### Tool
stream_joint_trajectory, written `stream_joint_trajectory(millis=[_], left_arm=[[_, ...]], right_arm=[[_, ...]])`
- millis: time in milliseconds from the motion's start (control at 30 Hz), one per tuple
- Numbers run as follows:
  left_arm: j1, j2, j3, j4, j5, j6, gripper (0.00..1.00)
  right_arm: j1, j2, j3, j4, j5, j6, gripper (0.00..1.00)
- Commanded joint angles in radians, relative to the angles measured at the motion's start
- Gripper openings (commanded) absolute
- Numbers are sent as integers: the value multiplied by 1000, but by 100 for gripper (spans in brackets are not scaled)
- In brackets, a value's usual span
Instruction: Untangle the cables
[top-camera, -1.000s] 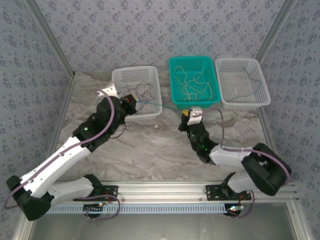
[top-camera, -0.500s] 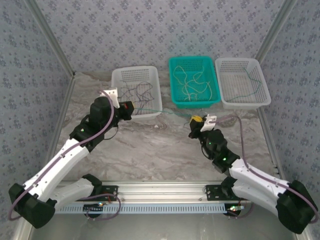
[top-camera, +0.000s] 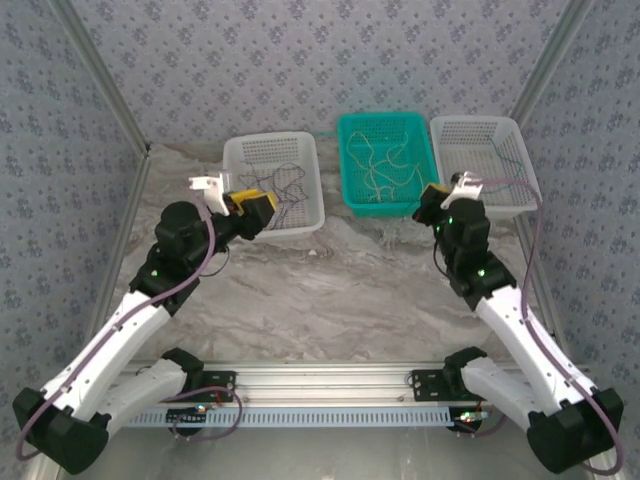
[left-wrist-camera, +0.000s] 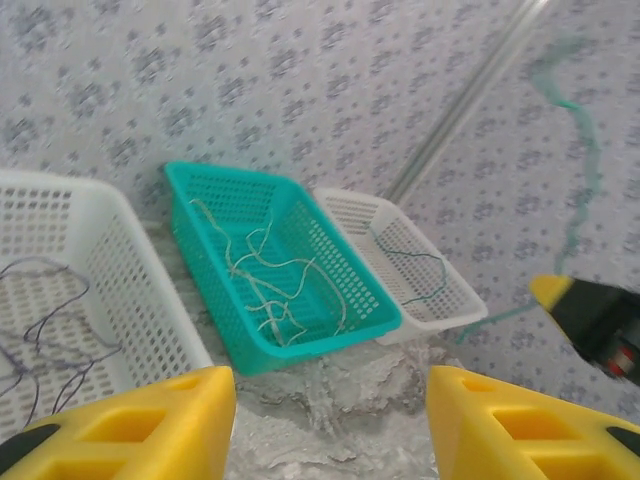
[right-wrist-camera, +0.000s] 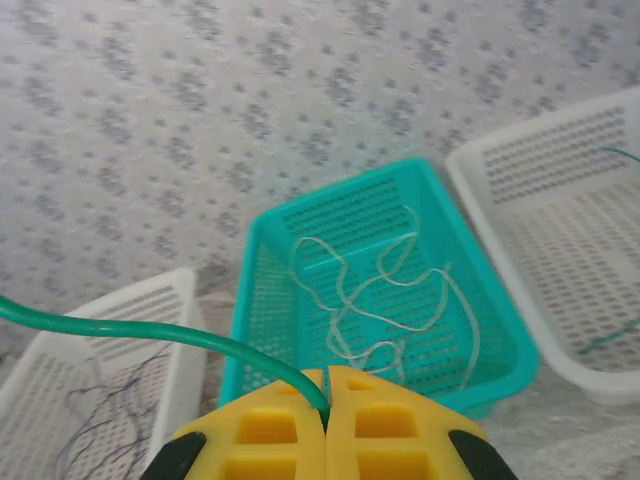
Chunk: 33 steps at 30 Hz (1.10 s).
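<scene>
— What sits in the three baskets at the far side of the grey marbled surface (top-camera: 330, 290)?

— The white plastic lattice basket on the left (top-camera: 270, 137) holds the thin dark maroon cables (top-camera: 285, 185) in a loose snarl. The teal plastic lattice basket (top-camera: 385, 117) in the middle holds the pale whitish-green cables (top-camera: 380, 165), looped over one another. The white plastic lattice basket on the right (top-camera: 478, 120) has a dark green strand (left-wrist-camera: 425, 275) lying in it.

— And the claws?

— The right claw (right-wrist-camera: 327, 385) is raised near the front ends of the teal and right baskets. It is pressed together on a thin dark green cable (right-wrist-camera: 150, 330), which runs off to the left in the right wrist view. The left claw (left-wrist-camera: 330, 420) hovers by the near corner of the left basket, spread wide.
</scene>
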<state>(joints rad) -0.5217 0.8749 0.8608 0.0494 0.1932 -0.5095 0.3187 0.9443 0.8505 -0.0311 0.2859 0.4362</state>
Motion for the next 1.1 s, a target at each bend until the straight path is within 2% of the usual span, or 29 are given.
stream_joint_trajectory(millis=[0, 133, 300, 533, 733, 867, 967, 1067], left_arm=[[-2, -47, -6, 15, 134, 89, 56], [-35, -78, -12, -56, 216, 183, 62], [-95, -117, -25, -141, 222, 274, 79], [-106, -149, -26, -224, 211, 346, 96], [-106, -139, -32, -238, 191, 362, 99], [-106, -145, -53, -209, 177, 341, 99], [-107, -151, -62, -196, 165, 327, 99], [-107, -153, -63, -192, 157, 320, 99]], right_arm=[[-101, 98, 139, -157, -20, 30, 0], [-225, 255, 290, -245, -5, 42, 0], [-366, 444, 421, -286, -29, 58, 0], [-544, 702, 513, -269, -109, 176, 0], [-622, 921, 611, -260, -317, 234, 0], [-620, 1022, 710, -359, -339, 286, 0], [-610, 1067, 769, -458, -337, 321, 16], [-602, 1044, 775, -503, -317, 363, 29]])
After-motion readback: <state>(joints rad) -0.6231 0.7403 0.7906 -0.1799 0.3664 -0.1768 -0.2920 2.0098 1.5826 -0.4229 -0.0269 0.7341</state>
